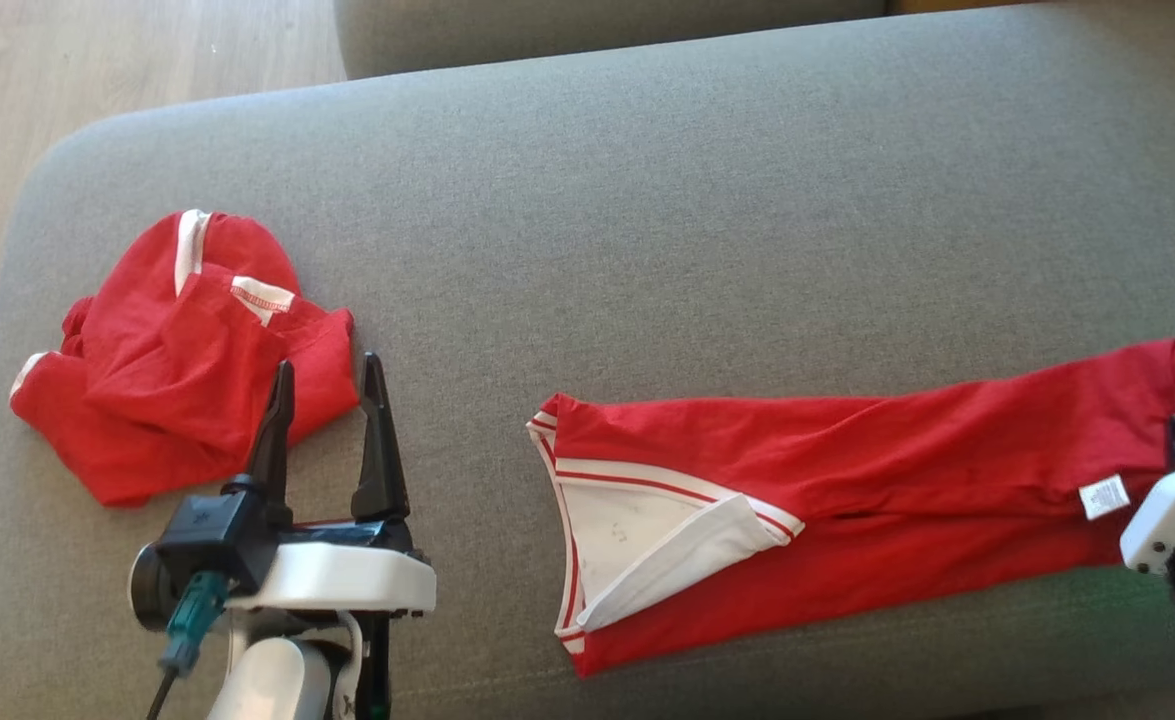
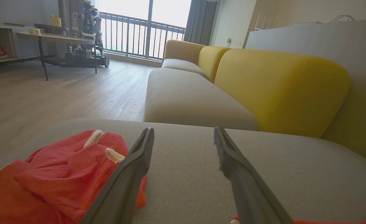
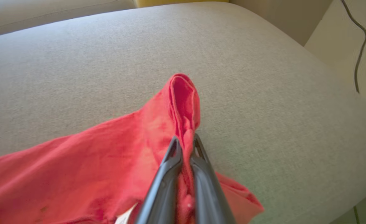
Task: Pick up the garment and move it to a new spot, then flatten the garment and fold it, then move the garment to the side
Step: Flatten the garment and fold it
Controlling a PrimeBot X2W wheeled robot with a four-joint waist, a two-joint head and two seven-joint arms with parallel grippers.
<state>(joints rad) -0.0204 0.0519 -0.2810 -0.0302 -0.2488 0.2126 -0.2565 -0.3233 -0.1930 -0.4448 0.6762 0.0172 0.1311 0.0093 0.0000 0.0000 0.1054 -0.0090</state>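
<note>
Two items on sofa (image 1: 647, 200). R tool (image 3: 185, 141) clamped tight on garment (image 1: 847, 450) hem, right end; L tool (image 1: 328, 362) spread wide, empty, beside heap (image 1: 177, 350). Risk: thin pinch slips, fold undoes if dragged.

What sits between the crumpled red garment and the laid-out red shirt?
In the head view, the open left end effector, over bare grey cushion.

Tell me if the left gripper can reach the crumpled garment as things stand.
Probably yes. The left gripper is open, and the crumpled garment lies right beside it on the cushion, with nothing between them.
</note>
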